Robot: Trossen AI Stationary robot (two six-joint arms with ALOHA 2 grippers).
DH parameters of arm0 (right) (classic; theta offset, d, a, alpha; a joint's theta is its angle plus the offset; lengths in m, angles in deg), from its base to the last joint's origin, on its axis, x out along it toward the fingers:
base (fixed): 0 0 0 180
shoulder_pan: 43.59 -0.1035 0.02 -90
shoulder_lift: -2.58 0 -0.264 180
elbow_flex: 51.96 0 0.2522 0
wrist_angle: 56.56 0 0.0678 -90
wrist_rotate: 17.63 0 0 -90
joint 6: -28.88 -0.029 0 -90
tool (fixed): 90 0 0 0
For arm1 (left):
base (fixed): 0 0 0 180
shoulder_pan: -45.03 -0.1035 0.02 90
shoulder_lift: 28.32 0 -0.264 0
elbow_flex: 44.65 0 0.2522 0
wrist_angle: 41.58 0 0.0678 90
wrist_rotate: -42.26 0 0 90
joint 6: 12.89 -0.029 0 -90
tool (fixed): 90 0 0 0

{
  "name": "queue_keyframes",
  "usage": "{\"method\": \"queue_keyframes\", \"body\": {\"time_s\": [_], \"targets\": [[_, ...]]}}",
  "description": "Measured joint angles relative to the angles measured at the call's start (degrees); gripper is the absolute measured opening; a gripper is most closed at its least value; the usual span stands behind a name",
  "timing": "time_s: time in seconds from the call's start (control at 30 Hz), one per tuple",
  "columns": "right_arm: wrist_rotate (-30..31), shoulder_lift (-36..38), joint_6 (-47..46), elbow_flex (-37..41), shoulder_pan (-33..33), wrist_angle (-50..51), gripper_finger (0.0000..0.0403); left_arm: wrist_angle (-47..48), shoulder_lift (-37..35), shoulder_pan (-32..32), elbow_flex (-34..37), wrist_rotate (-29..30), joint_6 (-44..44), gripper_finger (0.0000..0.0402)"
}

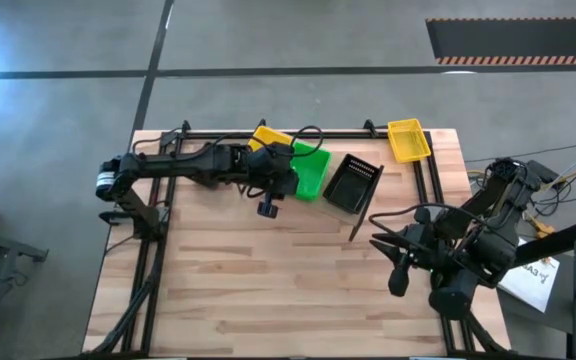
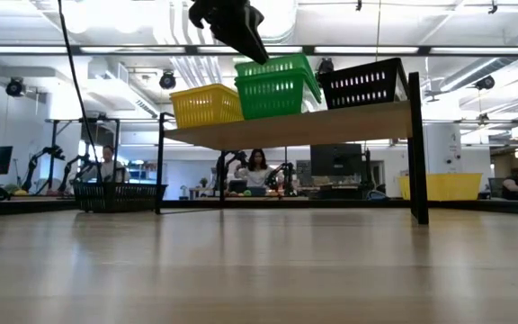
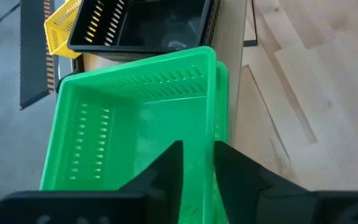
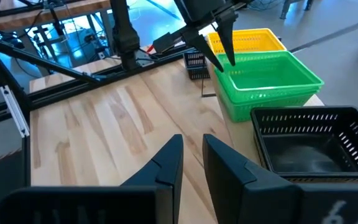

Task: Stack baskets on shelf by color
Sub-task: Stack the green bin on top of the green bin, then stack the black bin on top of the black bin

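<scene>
— Since the left gripper (image 4: pixel 222 53) hangs over the green baskets (image 1: pixel 311 172) near the bench's far edge, is it clamping them?
— No, fingers barely parted, empty; the nested pair rests on the shelf (image 2: pixel 331 126). Right gripper (image 1: pixel 400 262) waits by the right edge, gripping nothing.

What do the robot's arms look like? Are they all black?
Mostly. Both arms are dark and chunky, with black cables looping along them. The left arm has a silvery ring near its base. Each end effector, left and right, has two flat, pointed black fingers.
</scene>
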Motion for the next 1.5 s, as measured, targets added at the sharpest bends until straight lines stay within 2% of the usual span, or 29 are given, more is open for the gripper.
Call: {"method": "queue_keyframes", "body": {"time_s": [0.13,0.3,0.4,0.73,1.1,1.27,1.4,1.5], "targets": [[0.0,0.0,0.0,0.0,0.0,0.0,0.0053,0.4,0.0,-0.4,-0.3,-0.6,0.4,0.0103],[0.0,0.0,0.0,0.0,0.0,0.0,0.0053,-0.5,-0.1,-0.4,-1.5,-9.2,0.4,0.0125],[0.0,0.0,0.1,0.0,0.0,0.0,0.0053,-2.2,0.0,0.3,-0.1,-10.3,0.3,0.0131],[0.0,0.0,0.6,0.0,0.0,0.0,0.0053,-2.3,3.2,0.3,0.7,2.2,-0.8,0.0132],[0.0,0.0,0.5,0.0,0.0,0.0,0.0053,-0.2,0.8,0.6,0.5,5.5,-1.7,0.0132],[0.0,0.0,0.5,0.0,0.0,0.0,0.0053,7.0,-4.1,2.7,0.5,5.0,8.5,0.0132],[0.0,0.0,0.6,0.0,0.0,0.0,0.0053,20.5,-8.7,5.3,0.9,4.9,16.3,0.0132],[0.0,0.0,0.6,0.0,0.0,0.0,0.0053,29.3,-13.0,6.4,4.7,4.6,21.3,0.0132]]}}
